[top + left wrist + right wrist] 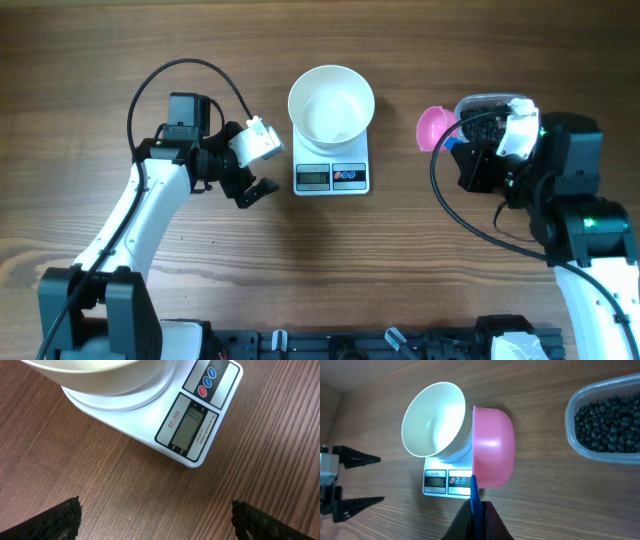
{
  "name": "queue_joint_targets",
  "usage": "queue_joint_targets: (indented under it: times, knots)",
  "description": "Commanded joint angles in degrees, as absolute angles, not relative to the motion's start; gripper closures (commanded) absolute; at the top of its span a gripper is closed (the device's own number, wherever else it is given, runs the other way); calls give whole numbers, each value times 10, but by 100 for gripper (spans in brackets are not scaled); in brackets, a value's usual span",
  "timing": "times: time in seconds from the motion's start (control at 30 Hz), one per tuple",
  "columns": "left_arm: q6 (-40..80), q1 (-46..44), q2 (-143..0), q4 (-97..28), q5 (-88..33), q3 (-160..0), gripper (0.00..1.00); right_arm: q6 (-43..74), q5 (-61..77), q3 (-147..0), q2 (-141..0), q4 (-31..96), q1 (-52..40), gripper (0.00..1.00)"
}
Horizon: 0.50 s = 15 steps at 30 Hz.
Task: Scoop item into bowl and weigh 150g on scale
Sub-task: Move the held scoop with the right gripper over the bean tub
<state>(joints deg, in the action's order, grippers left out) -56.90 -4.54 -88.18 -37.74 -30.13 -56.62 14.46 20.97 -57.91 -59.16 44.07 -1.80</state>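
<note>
The white bowl (331, 103) stands empty on the white scale (331, 178) at the table's middle back. My left gripper (268, 162) is open just left of the scale, holding nothing; in its wrist view the fingertips (65, 520) stand wide apart over bare wood, below the scale (190, 425) and bowl (100, 377). My right gripper (476, 510) is shut on the blue handle (475, 497) of a pink scoop (492, 447), which hangs between the bowl (432, 420) and a clear tub (620, 455) of dark beads (607, 422). The scoop's inside is hidden.
In the overhead view the pink scoop (435, 125) hangs just left of the clear tub (490, 108), which the right arm partly covers at the back right. Black cables loop over both arms. The arm bases stand along the front edge.
</note>
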Motion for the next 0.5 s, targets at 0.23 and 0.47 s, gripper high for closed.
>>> queue_joint_targets:
  times: [0.23,0.47]
  knots:
    - [-575,-43,-887,-378,-315,-561,0,163,179,-590,-605,411,-16,96]
    - [-575,-43,-887,-378,-315,-561,0,345,131,-596,-605,434,-8,96]
